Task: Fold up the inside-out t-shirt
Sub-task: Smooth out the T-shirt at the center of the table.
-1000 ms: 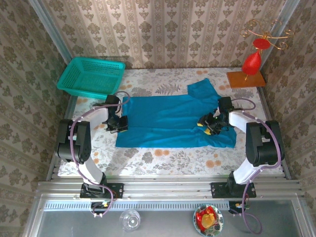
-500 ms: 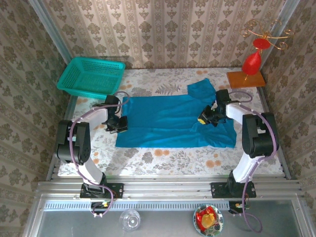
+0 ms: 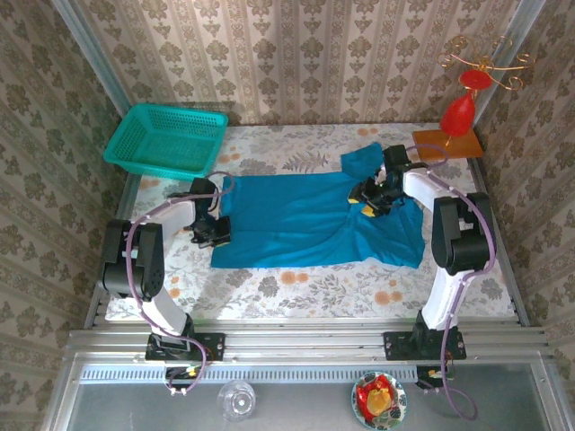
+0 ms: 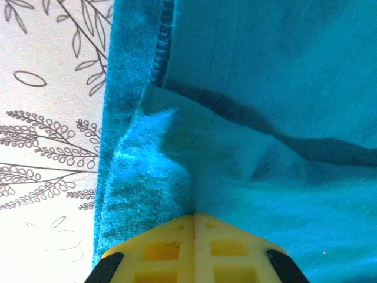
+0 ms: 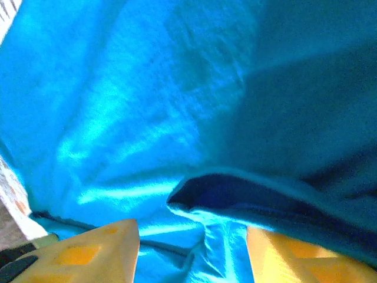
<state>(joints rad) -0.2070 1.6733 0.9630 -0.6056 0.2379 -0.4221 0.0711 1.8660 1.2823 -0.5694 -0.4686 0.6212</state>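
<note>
Floral table (image 3: 296,289); t-shirt (image 3: 296,220) spread flat, just right of teal basket (image 3: 166,142), nearer me. My left gripper (image 3: 214,232): unmoved, clamped on hem at basket-side edge. My right gripper (image 3: 370,197): shifted up shirt's side away from basket, toward sleeve; jaws now parted, fold between, unpinched. Likely regrasp before fold.

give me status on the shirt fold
Left hand shut on t-shirt edge. Right hand open over t-shirt, sleeve end. Basket far left, apart from it.
</note>
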